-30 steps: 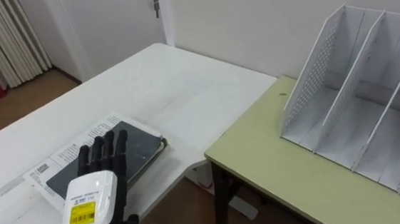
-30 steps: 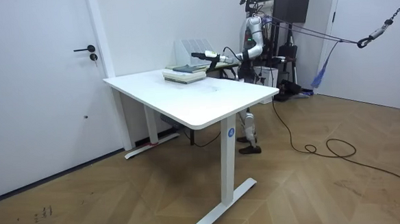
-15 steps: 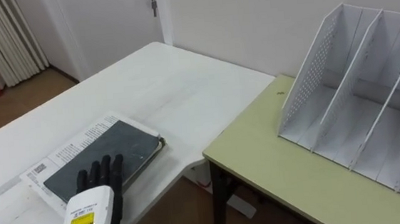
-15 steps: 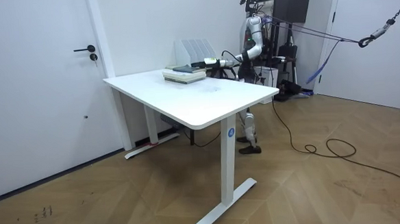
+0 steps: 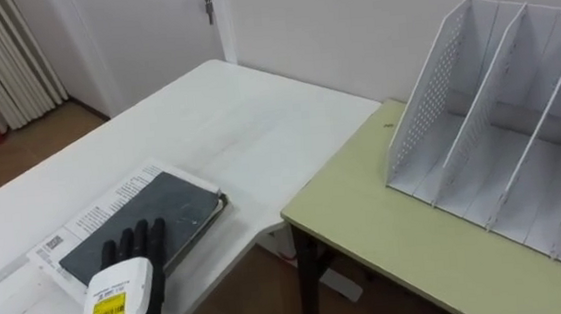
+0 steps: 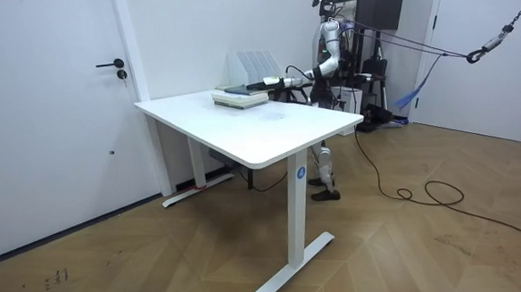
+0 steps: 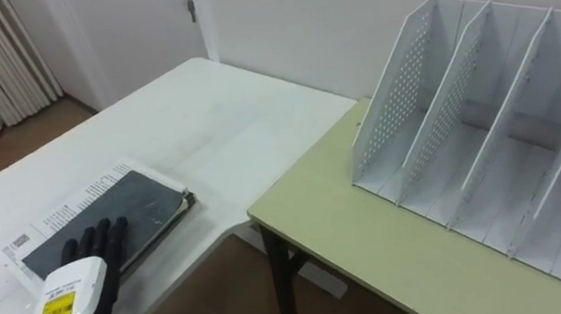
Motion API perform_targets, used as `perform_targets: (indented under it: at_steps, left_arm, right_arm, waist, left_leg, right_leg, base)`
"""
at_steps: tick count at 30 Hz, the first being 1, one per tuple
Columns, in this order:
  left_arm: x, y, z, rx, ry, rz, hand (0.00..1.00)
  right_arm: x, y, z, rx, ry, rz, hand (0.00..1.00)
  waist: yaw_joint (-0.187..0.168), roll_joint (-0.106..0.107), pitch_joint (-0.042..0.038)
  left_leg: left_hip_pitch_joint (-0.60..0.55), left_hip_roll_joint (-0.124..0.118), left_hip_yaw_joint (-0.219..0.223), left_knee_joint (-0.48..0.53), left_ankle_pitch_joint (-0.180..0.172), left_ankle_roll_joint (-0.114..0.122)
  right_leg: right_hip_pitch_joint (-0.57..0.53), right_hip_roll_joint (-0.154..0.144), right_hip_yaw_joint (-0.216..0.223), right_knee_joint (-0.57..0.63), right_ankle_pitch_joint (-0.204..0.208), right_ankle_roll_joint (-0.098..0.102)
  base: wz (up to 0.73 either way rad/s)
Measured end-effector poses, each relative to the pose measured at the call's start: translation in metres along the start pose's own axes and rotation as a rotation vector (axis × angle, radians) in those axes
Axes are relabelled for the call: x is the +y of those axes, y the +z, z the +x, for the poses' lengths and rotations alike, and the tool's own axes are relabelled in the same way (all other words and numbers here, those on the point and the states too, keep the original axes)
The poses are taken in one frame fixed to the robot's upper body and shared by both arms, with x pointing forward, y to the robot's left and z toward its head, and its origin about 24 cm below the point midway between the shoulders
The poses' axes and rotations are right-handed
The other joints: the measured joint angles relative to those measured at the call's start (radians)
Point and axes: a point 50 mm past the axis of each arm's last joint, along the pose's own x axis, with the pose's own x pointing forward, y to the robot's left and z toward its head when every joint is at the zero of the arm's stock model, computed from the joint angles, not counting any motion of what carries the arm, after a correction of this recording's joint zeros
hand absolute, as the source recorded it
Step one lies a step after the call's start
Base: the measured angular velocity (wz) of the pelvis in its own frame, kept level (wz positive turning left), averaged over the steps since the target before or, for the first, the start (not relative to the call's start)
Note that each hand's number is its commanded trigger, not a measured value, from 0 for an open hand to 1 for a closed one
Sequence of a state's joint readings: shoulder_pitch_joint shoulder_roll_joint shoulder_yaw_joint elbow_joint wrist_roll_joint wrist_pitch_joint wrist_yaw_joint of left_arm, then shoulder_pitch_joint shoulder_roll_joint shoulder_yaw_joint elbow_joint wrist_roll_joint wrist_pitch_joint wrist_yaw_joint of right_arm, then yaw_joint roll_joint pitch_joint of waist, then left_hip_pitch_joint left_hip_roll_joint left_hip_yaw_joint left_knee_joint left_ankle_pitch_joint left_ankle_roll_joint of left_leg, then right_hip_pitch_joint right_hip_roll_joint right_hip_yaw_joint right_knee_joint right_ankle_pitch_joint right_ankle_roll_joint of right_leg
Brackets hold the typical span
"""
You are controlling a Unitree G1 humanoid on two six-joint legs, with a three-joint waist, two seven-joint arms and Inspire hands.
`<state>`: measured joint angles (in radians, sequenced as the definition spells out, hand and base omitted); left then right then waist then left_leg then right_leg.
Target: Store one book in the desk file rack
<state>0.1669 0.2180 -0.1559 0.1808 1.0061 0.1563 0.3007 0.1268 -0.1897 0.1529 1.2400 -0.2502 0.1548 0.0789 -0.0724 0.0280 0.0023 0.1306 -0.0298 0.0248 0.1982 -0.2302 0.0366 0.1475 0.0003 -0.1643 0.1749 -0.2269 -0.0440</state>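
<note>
So, the left hand (image 5: pixel 121 295) hangs at the near edge of the white table (image 5: pixel 228 121), back up, fingers (image 5: pixel 132 244) straight and relaxed, tips over the near end of the dark book (image 5: pixel 159 212). It's holding nothing; can't tell if they touch the cover. The book lies flat near the table's corner next to the green desk (image 5: pixel 366 220), on top of a printed booklet (image 5: pixel 89 212) that sticks out past it at the left & far sides. Prob. reason for the palm-down pose: a flat book gives no edge to pinch from above, so it'd need sliding to the table edge first. The file rack (image 5: pixel 489 131) stands upright at the desk's far edge by the wall, slots empty & open towards the robot, well apart from the book, i.e. ready to take it on end. Writing: the booklet has text lines + a barcode-like patch, and the hand's yellow sticker (image 5: pixel 112 309) has print too; none legible.
</note>
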Motion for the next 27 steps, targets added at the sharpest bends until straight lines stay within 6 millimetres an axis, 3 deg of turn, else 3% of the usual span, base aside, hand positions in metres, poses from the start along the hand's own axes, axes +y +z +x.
perform_targets:
  at_steps: [5, 6, 7, 9, 21, 27]
  left_arm:
    - [-0.001, 0.000, 0.004, 0.008, -0.014, 0.006, 0.00]
    - [-0.001, 0.000, 0.006, 0.010, -0.019, 0.007, 0.27]
    - [-0.002, 0.000, 0.007, 0.015, -0.031, 0.003, 0.66]
    - [-0.002, -0.001, 0.009, 0.023, -0.047, 0.003, 1.00]
    - [-0.003, 0.001, 0.017, 0.042, -0.055, -0.008, 1.00]
    - [0.005, -0.004, 0.026, 0.072, -0.034, -0.026, 1.00]
  right_arm:
    - [-0.004, 0.000, 0.000, 0.006, -0.008, -0.019, 0.00]
    - [-0.004, 0.000, 0.000, 0.011, -0.006, -0.019, 0.00]
    - [-0.003, -0.001, 0.000, 0.018, -0.004, -0.018, 0.00]
    - [-0.003, -0.002, 0.000, 0.028, -0.004, -0.017, 0.00]
    - [-0.006, -0.006, -0.001, 0.069, -0.017, -0.001, 0.00]
    - [-0.008, -0.003, -0.001, 0.073, -0.024, 0.003, 0.00]
  waist:
    - [-0.004, 0.000, 0.0002]
    - [-0.004, 0.000, 0.0001]
    - [-0.004, 0.000, -0.0003]
    - [-0.005, 0.000, -0.0004]
    - [-0.001, -0.002, -0.0030]
    - [-0.003, 0.001, -0.0107]
  left_leg:
    - [0.000, 0.001, 0.003, 0.000, 0.001, -0.002]
    - [0.000, 0.001, 0.003, 0.000, 0.002, -0.002]
    - [0.002, 0.001, 0.003, 0.000, 0.002, -0.003]
    - [0.003, 0.001, 0.003, 0.000, 0.003, -0.004]
    - [0.031, 0.005, 0.006, -0.009, 0.013, -0.007]
    - [0.039, 0.011, 0.014, -0.025, 0.026, -0.014]
  right_leg:
    - [-0.004, 0.001, 0.004, 0.000, 0.000, -0.001]
    - [-0.004, 0.002, 0.006, 0.001, 0.000, -0.001]
    - [-0.003, 0.003, 0.007, 0.002, 0.001, -0.001]
    - [0.000, 0.003, 0.008, 0.006, 0.001, -0.002]
    - [0.013, 0.009, 0.027, 0.024, 0.008, -0.008]
    - [0.008, 0.015, 0.037, 0.028, 0.018, -0.017]
  base:
    - [0.00]
    - [0.00]
    - [0.00]
    - [0.00]
    - [-0.04]
    - [-0.05]
